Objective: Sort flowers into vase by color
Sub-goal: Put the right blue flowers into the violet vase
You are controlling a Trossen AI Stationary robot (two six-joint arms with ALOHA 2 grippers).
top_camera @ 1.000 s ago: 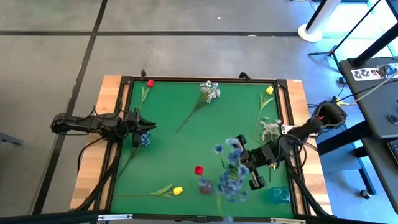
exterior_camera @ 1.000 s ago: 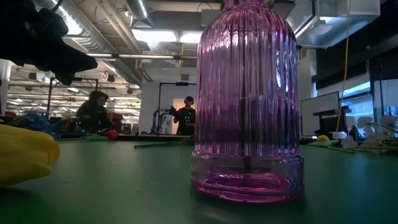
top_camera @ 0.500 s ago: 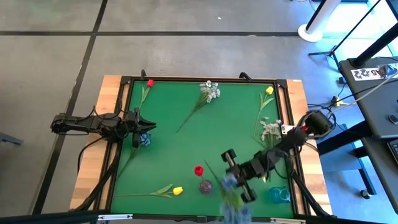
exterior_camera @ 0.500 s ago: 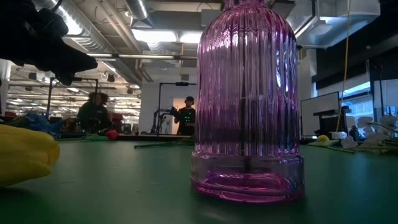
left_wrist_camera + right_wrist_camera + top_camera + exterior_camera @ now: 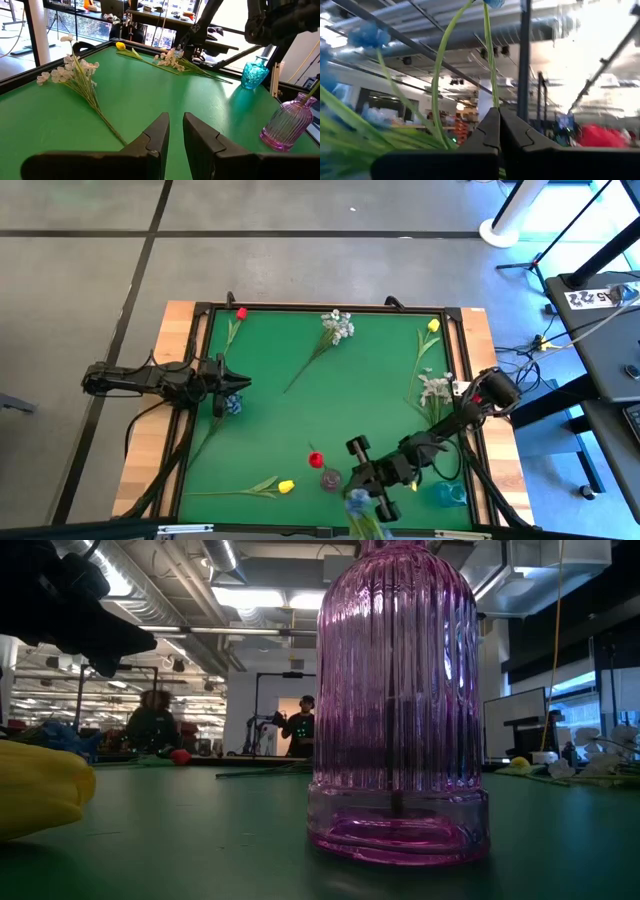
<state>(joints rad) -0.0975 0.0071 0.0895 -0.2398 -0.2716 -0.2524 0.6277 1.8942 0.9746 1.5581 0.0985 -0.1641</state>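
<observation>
Clamping a blue spray point(image 5: 362, 508), the right claw point(image 5: 362, 485) hangs by the pink vase point(image 5: 330, 478), which has 1 red tulip point(image 5: 316, 459). Left claw point(image 5: 235, 384) waits slightly open, empty. Other flowers lie on the table point(image 5: 290, 410).

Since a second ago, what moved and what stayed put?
The right gripper, jaws shut on the blue flower spray, swung it toward the table's near edge, past the purple vase. The left gripper and the flowers lying on the table stayed put.
</observation>
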